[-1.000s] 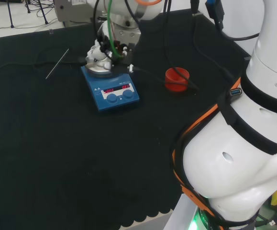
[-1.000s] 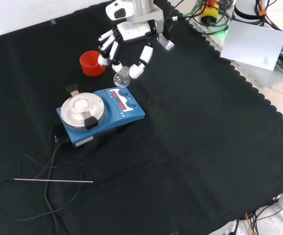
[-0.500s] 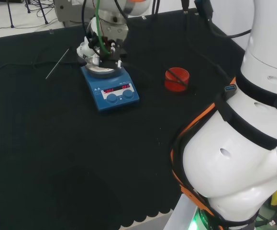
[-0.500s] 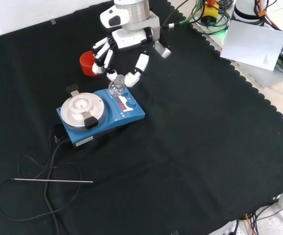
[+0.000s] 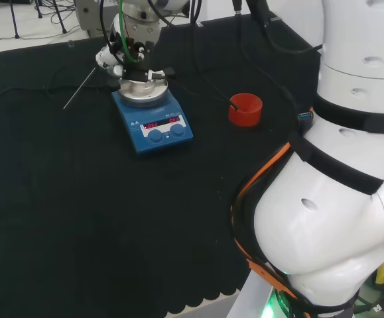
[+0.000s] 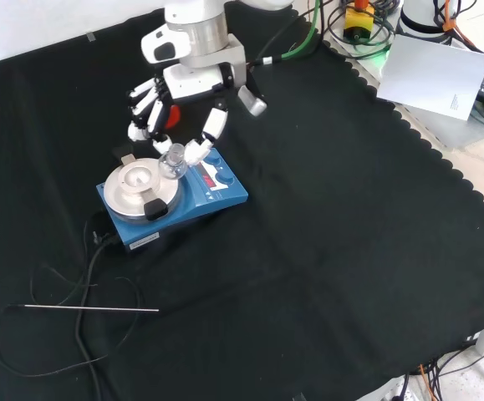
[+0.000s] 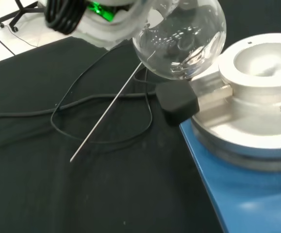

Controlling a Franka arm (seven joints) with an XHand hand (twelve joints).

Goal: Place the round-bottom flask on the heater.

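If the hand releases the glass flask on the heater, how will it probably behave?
The round-bottom flask is clear glass, so it is probably fragile and slippery. Its round belly would likely roll on a flat surface. The heater's metal top has a bowl-shaped hollow, which should steady it. The hand pinches it now.

Front view: flask [image 6: 173, 159] above heater [image 6: 170, 199] plate's right edge.

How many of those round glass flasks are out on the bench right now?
1 that I can see. The round-bottom flask is pinched in the hand, hanging over the rim of the heater's metal plate. Clear glass is hard to spot, so another could be missed.
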